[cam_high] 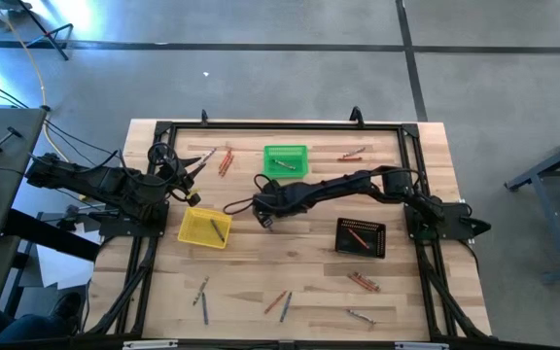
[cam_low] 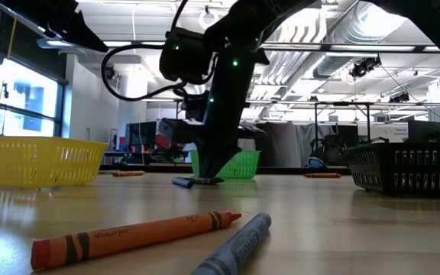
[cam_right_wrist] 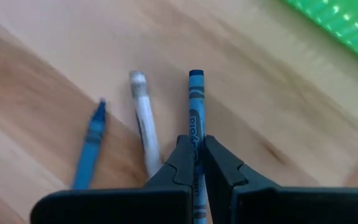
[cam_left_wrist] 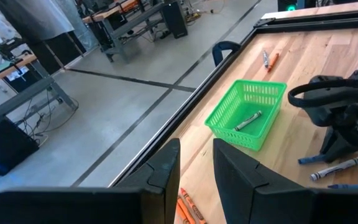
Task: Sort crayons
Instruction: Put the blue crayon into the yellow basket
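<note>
My right gripper (cam_high: 265, 220) points down at the table's middle, near the green basket (cam_high: 286, 160), and is shut on a blue crayon (cam_right_wrist: 196, 106). A whitish-grey crayon (cam_right_wrist: 143, 118) and another blue crayon (cam_right_wrist: 90, 144) lie flat on the wood beside it. In the low view its fingertips (cam_low: 207, 179) reach the table top. My left gripper (cam_high: 192, 176) hovers over the table's left part, between the yellow basket (cam_high: 205, 227) and two orange crayons (cam_high: 226, 160). Its fingers (cam_left_wrist: 194, 168) are open and empty. A grey crayon (cam_left_wrist: 248, 120) lies in the green basket (cam_left_wrist: 229, 118). My right gripper pinches the blue crayon's shaft (cam_right_wrist: 196, 129) between its two fingers, which come from above and lie across it. The crayon's one end (cam_right_wrist: 196, 76) sticks out past the fingers. Whether the crayon is lifted off the wood, I cannot tell.
A black basket (cam_high: 361, 237) with an orange crayon stands to the right. The yellow basket holds one crayon. Loose crayons lie near the front edge (cam_high: 280, 303), at the front right (cam_high: 363, 282) and at the far right (cam_high: 351, 154). An orange crayon (cam_low: 128, 237) lies close to the low camera.
</note>
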### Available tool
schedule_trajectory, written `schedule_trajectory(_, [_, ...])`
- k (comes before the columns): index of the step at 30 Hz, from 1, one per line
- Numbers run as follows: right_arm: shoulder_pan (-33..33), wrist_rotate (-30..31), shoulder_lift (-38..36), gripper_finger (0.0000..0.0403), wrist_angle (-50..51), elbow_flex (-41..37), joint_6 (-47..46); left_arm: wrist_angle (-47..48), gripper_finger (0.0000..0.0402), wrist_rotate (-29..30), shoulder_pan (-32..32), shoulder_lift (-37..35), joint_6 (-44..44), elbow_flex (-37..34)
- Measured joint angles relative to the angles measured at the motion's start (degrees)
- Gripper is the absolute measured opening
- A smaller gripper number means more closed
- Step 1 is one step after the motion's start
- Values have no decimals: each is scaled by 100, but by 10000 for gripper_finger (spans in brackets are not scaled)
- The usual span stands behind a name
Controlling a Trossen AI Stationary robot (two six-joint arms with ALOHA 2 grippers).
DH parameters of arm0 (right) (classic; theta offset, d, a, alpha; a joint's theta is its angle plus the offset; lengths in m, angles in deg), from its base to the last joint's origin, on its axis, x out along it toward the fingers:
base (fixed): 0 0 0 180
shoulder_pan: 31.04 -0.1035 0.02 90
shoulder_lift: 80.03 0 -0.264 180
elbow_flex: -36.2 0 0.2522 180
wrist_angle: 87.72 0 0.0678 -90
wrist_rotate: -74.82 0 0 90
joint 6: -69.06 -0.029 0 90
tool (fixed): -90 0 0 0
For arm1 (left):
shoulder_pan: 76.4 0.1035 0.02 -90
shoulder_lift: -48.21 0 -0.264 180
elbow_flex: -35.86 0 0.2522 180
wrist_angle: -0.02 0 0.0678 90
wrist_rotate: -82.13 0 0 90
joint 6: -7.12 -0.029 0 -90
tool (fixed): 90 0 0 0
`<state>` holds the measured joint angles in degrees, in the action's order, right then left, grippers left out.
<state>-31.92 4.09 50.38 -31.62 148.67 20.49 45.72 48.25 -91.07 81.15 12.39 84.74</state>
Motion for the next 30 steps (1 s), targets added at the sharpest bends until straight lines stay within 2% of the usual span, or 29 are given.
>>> schedule_trajectory(8, [18,44,4,3,859,567,325,0,85,1,0,-2,2,1])
schedule_trajectory(14, [23,-133,-2,3,805,1236,976,58,85,41,1,0,5,2])
schedule_trajectory(18, [-43,-169,-11,3,590,1749,1396,203,85,421,-3,-2,124,2])
schedule_trajectory(24, [-239,-402,-15,3,-560,2040,1913,455,85,1323,0,-2,507,2])
schedule_trajectory(30, [-327,-439,176,3,-1730,2049,2369,472,85,1505,0,-2,566,2])
